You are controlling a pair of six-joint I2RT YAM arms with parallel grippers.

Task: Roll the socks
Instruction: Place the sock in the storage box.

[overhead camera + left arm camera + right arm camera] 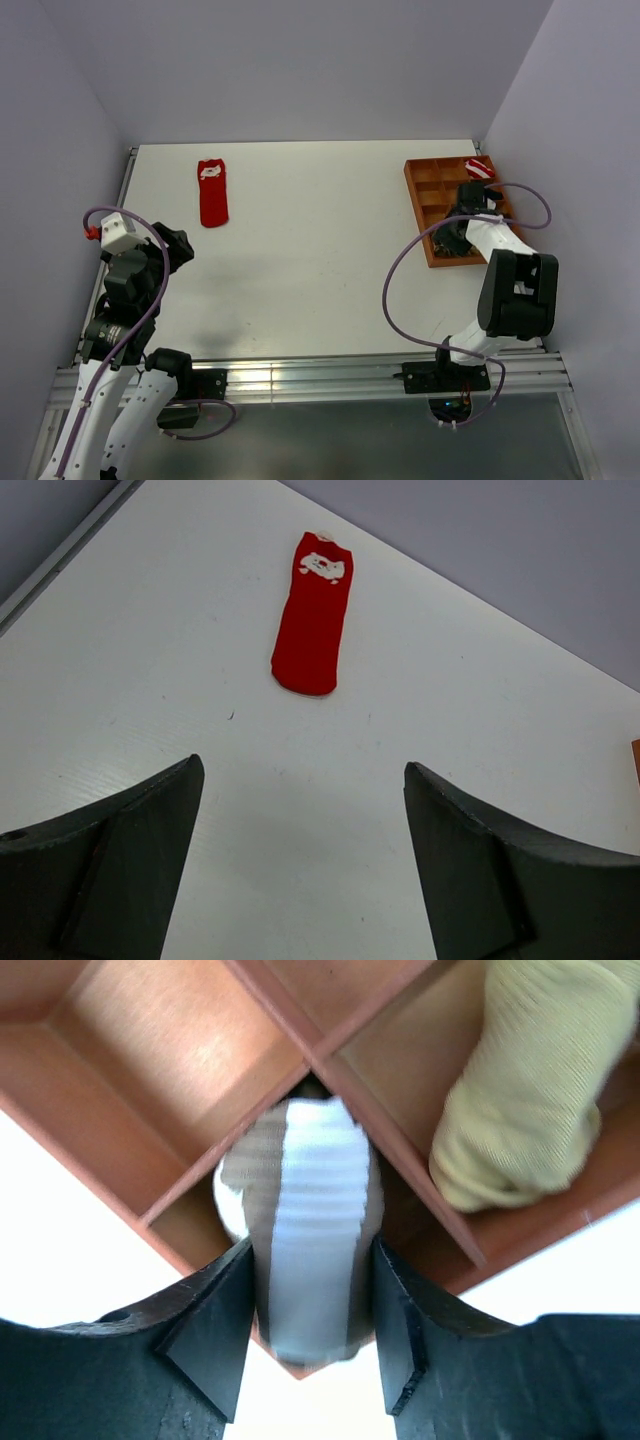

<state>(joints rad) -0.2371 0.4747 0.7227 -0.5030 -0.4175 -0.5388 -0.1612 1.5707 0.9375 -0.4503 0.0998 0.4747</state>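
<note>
Right gripper (312, 1260) held the rolled brown-striped sock (315, 1185) at a compartment of the wooden tray (150, 1050); left gripper (300, 780) gaped wide above the table (480, 730), red sock (313, 615) flat ahead.

A flat sock (212, 193) lies toward the table's (320, 260) far-left corner. The tray (418, 200) sits at the right edge, with a rolled sock (315, 1250) seemingly in its near corner.

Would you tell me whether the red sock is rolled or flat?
Flat: the red sock lies spread full length on the table, not rolled.
</note>
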